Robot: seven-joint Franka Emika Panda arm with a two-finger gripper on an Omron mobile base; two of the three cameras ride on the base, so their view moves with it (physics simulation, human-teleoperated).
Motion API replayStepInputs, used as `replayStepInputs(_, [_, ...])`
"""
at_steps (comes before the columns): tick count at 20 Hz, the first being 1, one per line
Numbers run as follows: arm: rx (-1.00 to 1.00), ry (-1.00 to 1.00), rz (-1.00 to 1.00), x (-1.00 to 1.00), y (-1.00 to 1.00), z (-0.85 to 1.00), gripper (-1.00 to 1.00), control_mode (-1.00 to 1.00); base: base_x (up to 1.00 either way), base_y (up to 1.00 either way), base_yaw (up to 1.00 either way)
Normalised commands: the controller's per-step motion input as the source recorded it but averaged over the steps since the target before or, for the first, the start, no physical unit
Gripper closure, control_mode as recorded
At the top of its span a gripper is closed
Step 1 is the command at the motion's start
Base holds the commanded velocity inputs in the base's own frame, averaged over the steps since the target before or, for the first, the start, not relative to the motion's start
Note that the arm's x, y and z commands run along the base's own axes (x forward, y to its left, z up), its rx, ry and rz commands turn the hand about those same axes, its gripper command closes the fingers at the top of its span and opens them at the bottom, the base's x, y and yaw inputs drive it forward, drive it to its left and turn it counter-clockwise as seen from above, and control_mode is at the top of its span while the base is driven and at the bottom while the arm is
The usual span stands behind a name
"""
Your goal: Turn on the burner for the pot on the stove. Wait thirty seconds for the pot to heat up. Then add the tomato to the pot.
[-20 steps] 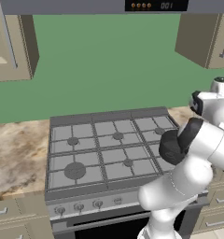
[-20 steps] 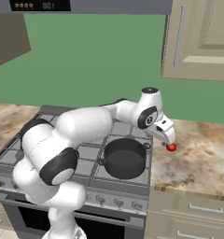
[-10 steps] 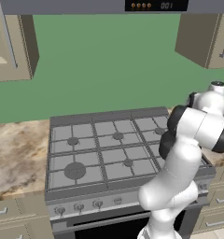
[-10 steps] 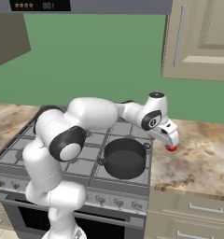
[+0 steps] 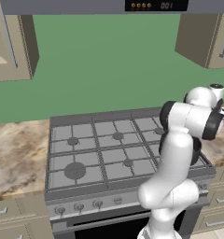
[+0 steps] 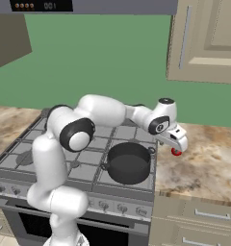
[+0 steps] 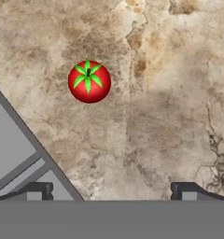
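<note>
The dark round pot stands on the front right burner of the grey stove, whose grates also fill the left base view. The small red tomato with its green stem lies on the marble counter just right of the stove. My gripper hangs open above the counter near it, pointing down. In the hand view the tomato lies ahead and left of centre. The open gripper has nothing between its fingertips. The stove's corner shows at the lower left there.
A row of small knobs runs along the stove front. Marble counter stretches to the right of the tomato. Wall cabinets and a range hood hang above. My own arm blocks the stove's right side in the left base view.
The hand has drifted a little right and lower towards the tomato, and the elbow has swung over the stove. The jaws stayed open; pot and tomato have not moved.
</note>
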Motion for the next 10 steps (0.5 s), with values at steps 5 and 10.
replayStepInputs(5, [0.00,0.00,0.00,0.32,-0.07,-0.18,-1.00,-1.00,0.00,0.00,0.00])
replayStepInputs(10, [0.00,0.00,0.00,0.27,-0.05,-0.21,-1.00,-1.00,0.00,0.00,0.00])
